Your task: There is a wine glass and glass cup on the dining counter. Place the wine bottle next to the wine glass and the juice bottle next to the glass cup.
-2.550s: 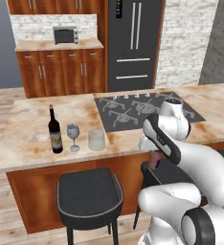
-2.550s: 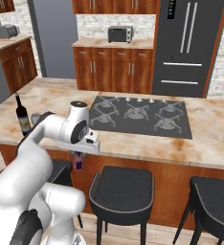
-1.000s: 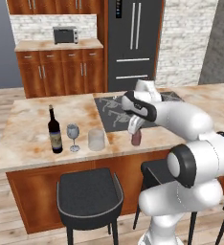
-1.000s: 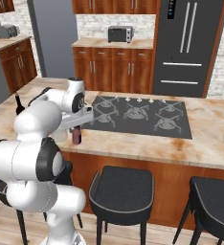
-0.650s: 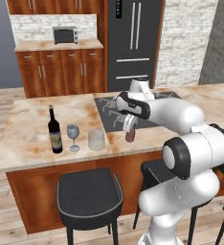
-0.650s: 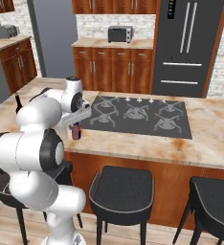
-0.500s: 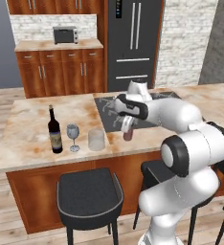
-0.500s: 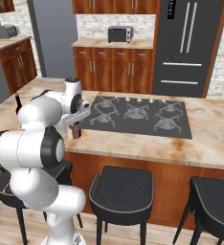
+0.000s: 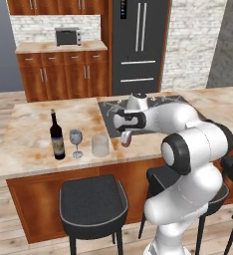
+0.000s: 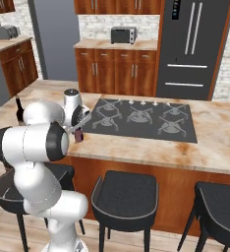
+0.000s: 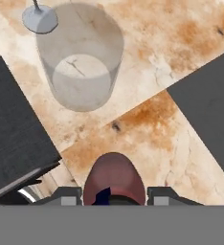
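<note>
Marbled stone of the dining counter (image 9: pixel 24 144) lies under your gripper (image 9: pixel 126 139), which is clamped on the juice bottle (image 9: pixel 125 140); from the hand camera the maroon bottle (image 11: pixel 114 179) sits squeezed between both fingers. You have it over the counter's front edge, just off the dark cooktop (image 10: pixel 151 118). Ahead of the gripper stands the glass cup (image 11: pixel 80 62), near but apart. Beyond the cup you see the wine glass (image 9: pixel 76 142), then the wine bottle (image 9: pixel 56 135) farthest out.

Dining counter (image 9: pixel 19 149): polished beige-orange marbled stone top, brown wood base. Glass cup (image 11: pixel 80 62): clear, smooth glass. Juice bottle (image 11: pixel 115 179): matt maroon surface.
</note>
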